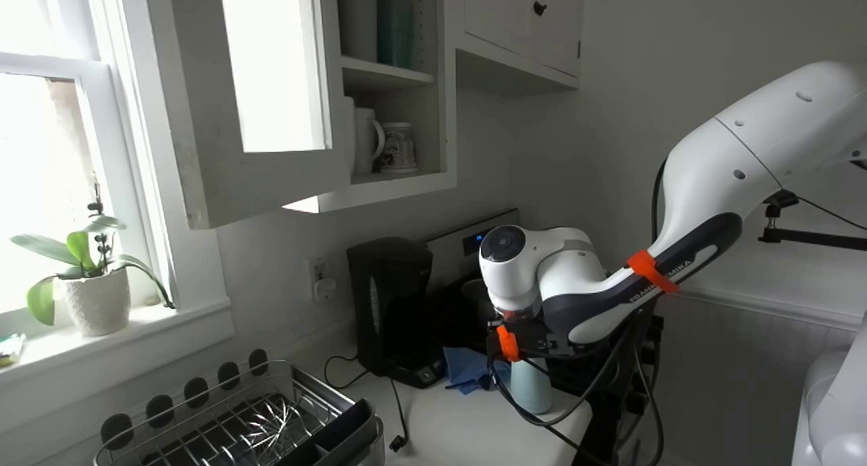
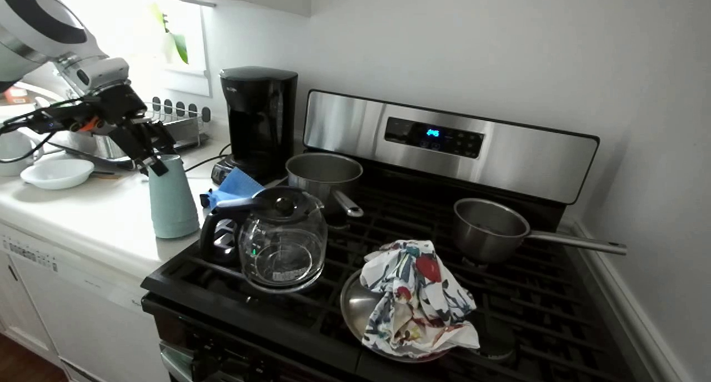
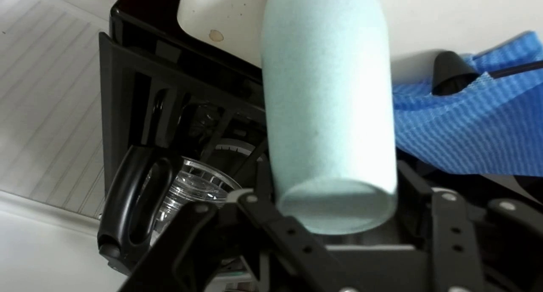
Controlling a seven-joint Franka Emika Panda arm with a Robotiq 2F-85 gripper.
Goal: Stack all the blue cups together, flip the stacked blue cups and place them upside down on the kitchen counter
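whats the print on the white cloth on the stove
The cloth: floral-looking, red and dark blue; best in an exterior view.

Franka Panda arm (image 1: 711,175) reaches in from frame R in an ext. view, slanting down & L, w/ a bend nr its lower end; wrist (image 2: 105,74) leans down & to the R in an ext. view, off vert.; Robotiq gripper (image 3: 337,192) follows that slant, pointing approx. downward; jaws part-way apart, in a grip; fingers (image 3: 454,249) rise from the bottom edge in the wrist view, one per side.
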